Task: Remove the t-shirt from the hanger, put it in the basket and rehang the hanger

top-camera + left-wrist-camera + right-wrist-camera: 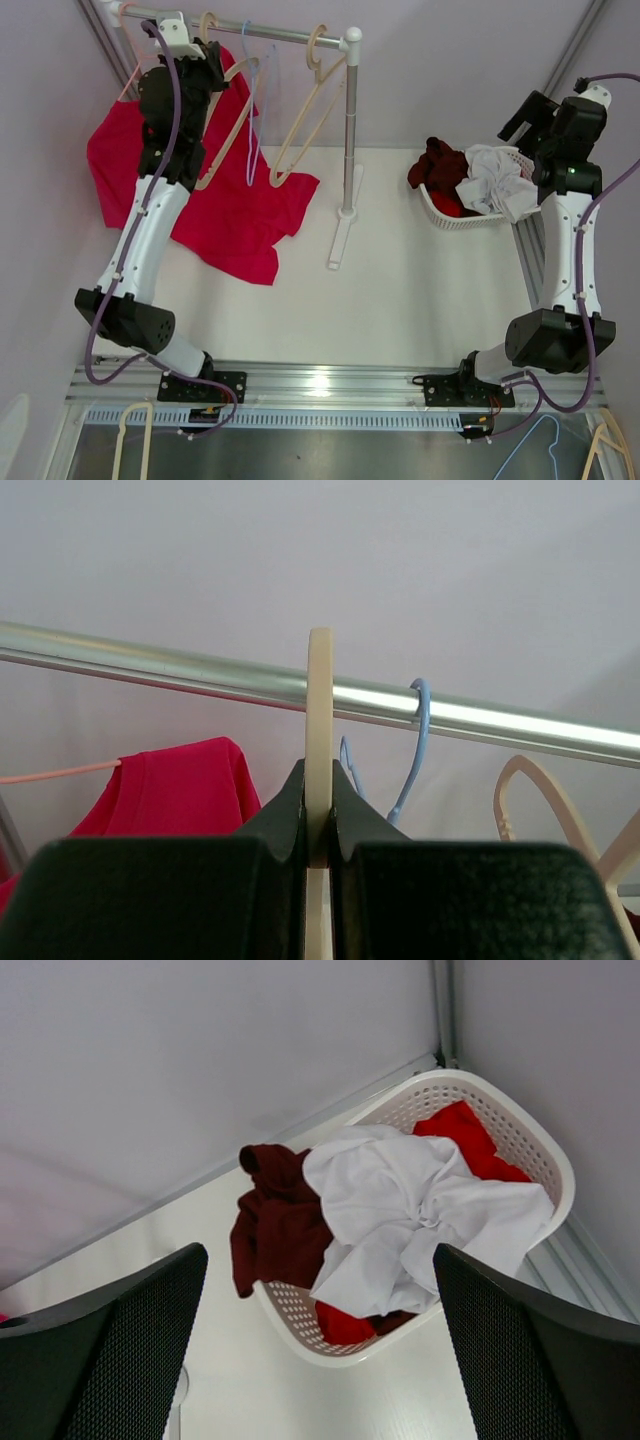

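Left gripper (pixel 320 815) pinched shut on cream hanger (pixel 320 700) hook, just under rail (pixel 150 660). Red t-shirt (pixel 240 215) hangs below-left of fingers, hem on table (pixel 420 300); whether on this hanger, unclear. Right gripper (pixel 320 1340) wide open, empty, above basket (pixel 540 1150), well apart. Left arm nearer.

One red t-shirt (pixel 240 215), one rack (pixel 349 130), one basket (pixel 436 214) holding three garments (pixel 495 180).

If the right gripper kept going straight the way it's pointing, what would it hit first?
The right gripper, open, would most likely pass over the white garment heaped atop the laundry basket and meet the wall behind; the garment sits towards the right finger in the wrist view, though depth is unclear.
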